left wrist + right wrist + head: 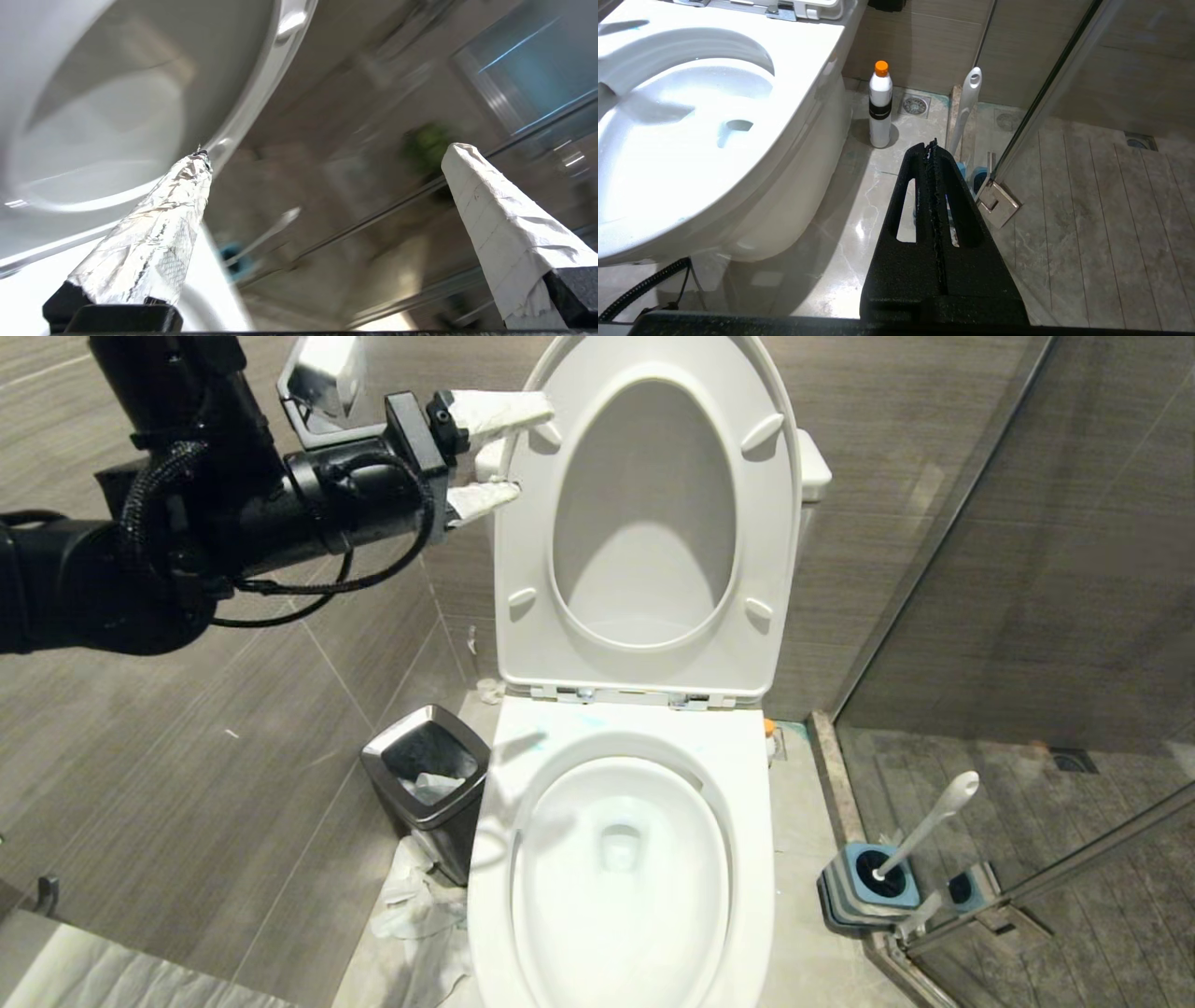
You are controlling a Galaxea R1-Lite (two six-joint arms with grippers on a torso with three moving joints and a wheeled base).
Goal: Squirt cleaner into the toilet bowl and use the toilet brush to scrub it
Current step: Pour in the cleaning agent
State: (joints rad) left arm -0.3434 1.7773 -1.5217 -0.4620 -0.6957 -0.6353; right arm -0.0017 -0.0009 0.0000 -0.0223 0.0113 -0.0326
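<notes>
The white toilet bowl (752, 756) stands open in the middle, its seat and lid (653, 513) raised against the wall. My left gripper (521, 450) hangs high at the left edge of the raised seat. It is open and empty, with wrapped fingertips (196, 172) far apart. The toilet brush (934, 823) leans in its blue-and-grey holder (864, 889) on the floor to the right of the bowl. The white cleaner bottle (880, 105) with an orange cap stands upright on the floor beside the bowl (803, 42). My right gripper (931, 145) is shut and empty, held out in front of the bowl, well short of the brush (969, 100).
A steel-rimmed black bin (425, 775) stands left of the bowl, with crumpled paper (420, 915) on the floor in front of it. A glass shower door (1027, 616) with a metal hinge (998, 203) closes off the right side. A floor drain (914, 105) lies behind the bottle.
</notes>
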